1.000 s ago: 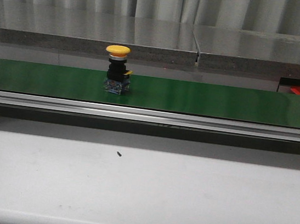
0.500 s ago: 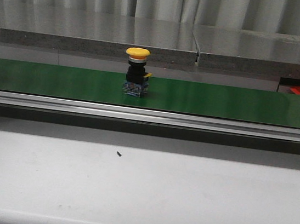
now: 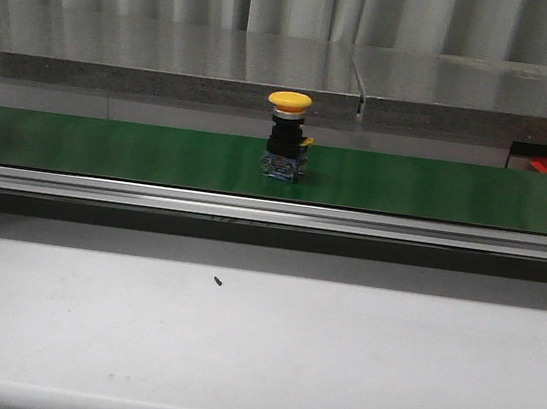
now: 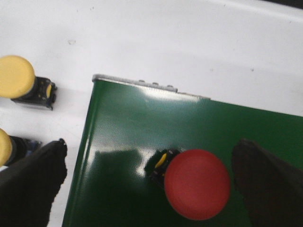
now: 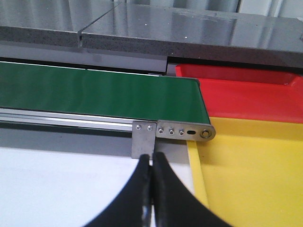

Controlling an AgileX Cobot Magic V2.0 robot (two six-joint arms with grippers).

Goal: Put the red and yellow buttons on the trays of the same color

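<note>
A yellow button [image 3: 286, 136] is standing upright on the green belt [image 3: 437, 189]. A red button [image 4: 196, 183] is sitting below the left gripper's [image 4: 149, 182] apart jaws. The right gripper's [image 5: 152, 189] jaws are together, near the yellow tray [image 5: 251, 170] and red tray [image 5: 246, 92].

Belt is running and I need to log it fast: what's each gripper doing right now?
Left gripper: open, fingers above the red button on the belt, not gripping it.
Right gripper: closed, holding nothing.
</note>
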